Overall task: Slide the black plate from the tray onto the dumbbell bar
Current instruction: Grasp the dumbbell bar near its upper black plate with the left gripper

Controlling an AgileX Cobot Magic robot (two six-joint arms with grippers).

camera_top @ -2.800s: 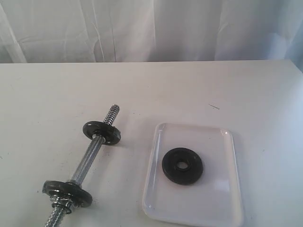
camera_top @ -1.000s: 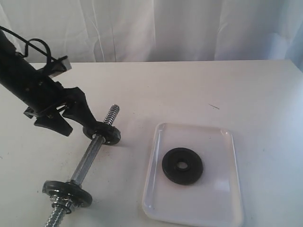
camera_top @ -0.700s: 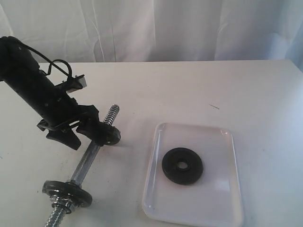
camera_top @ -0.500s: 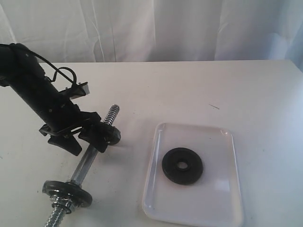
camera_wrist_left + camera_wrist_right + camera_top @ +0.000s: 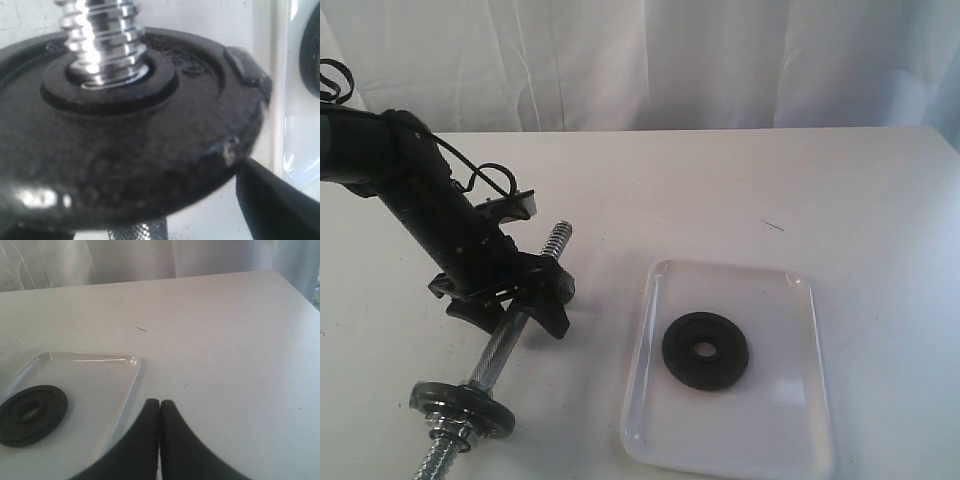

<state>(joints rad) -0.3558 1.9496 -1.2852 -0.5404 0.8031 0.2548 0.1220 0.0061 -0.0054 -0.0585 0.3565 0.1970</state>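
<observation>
- Overhead, so to speak, nothing but a white curtain [image 5: 670, 60] hangs behind a plain white table [image 5: 720, 190], which bears a small dark fleck towards its far right.
- On the table's near right lies the tray [image 5: 775, 425], flat and glossy, with the black plate [image 5: 682, 350] flat inside it, roughly at its middle and clear of the rims.
- Left of the tray, apart from it, the dumbbell bar [image 5: 500, 350] lies slantwise on the table, one collar [image 5: 460, 405] near its close end and another collar [image 5: 564, 286] near its far threaded end.
- The left arm [image 5: 430, 210] slopes down from the left edge towards the bar.
- Its left fingers [image 5: 552, 318] are spread apart, one on each side of the bar just beside the far collar; whether they touch the bar cannot be told.
- In the left wrist view that collar fills the picture, the thread rising from it.
- The right fingers [image 5: 145, 440] are pressed together with nothing between them, above the table just beside the tray's corner.
</observation>
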